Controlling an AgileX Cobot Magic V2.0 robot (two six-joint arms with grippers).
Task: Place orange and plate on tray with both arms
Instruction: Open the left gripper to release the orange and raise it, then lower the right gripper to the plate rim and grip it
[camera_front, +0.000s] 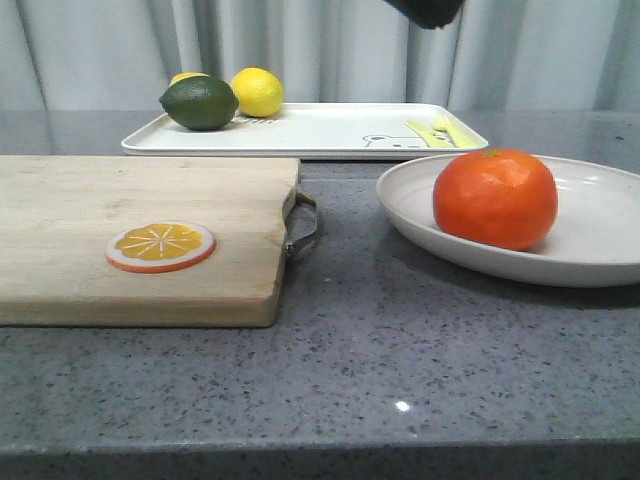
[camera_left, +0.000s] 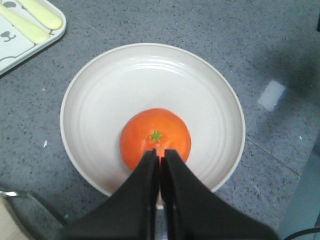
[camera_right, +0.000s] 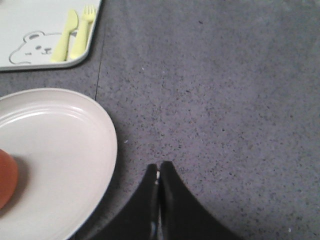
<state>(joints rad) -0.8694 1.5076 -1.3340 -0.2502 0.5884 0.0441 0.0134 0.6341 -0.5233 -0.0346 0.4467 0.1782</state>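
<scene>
Black fingers of our left gripper (camera_left: 160, 156) are pressed together, empty, above the glossy round orange (camera_front: 495, 197) in the off-white round plate (camera_front: 600, 235). Our right gripper (camera_right: 159, 170) is likewise closed, empty, over grey countertop (camera_right: 225, 100) beside the plate. Beyond lies the white rectangular tray (camera_front: 330, 130) with a lemon (camera_front: 257, 91) and lime (camera_front: 199, 103).

One orange (camera_front: 495, 197), one plate (camera_front: 600, 255), one tray (camera_front: 330, 130) and one wooden cutting board (camera_front: 120, 270) are counted on the bench (camera_front: 400, 370). One orange slice disc (camera_front: 160, 246), one lime (camera_front: 199, 103) and two lemons (camera_front: 258, 91) are seen. One yellow spoon (camera_right: 65, 35) and one yellow fork (camera_right: 83, 31) are counted.
</scene>
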